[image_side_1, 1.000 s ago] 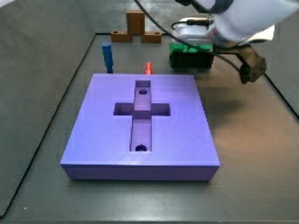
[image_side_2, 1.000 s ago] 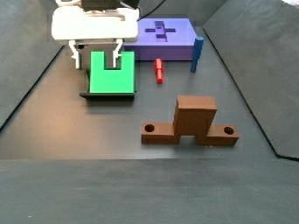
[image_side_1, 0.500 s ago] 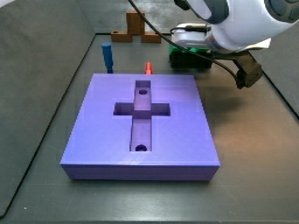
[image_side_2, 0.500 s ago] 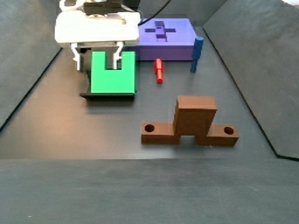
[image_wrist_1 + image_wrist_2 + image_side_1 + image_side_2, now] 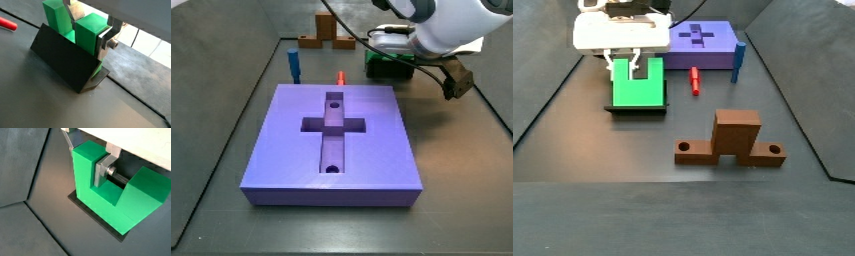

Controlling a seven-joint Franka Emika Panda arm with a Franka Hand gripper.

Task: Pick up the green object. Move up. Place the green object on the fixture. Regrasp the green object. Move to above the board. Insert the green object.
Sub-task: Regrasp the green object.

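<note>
Gripper (image 5: 624, 68) at the far left of the floor, now about as low over the green object (image 5: 640, 88) as half a second ago, when its fingers were already down at the block's far end. In a side view the fingers reach down into the far part of the green face. In a wrist view one silver finger (image 5: 101, 172) lies flat against the inner wall of the notch; in both wrist views the jaws bracket one green arm closely, though full clamping cannot be told. The green object (image 5: 92, 31) stands on the fixture (image 5: 67, 62), well apart from the board (image 5: 702, 41) at the far end and the brown block (image 5: 338, 140) in the near middle. Judged stage: regrasp under way, lift and transfer to above the board not yet done.
</note>
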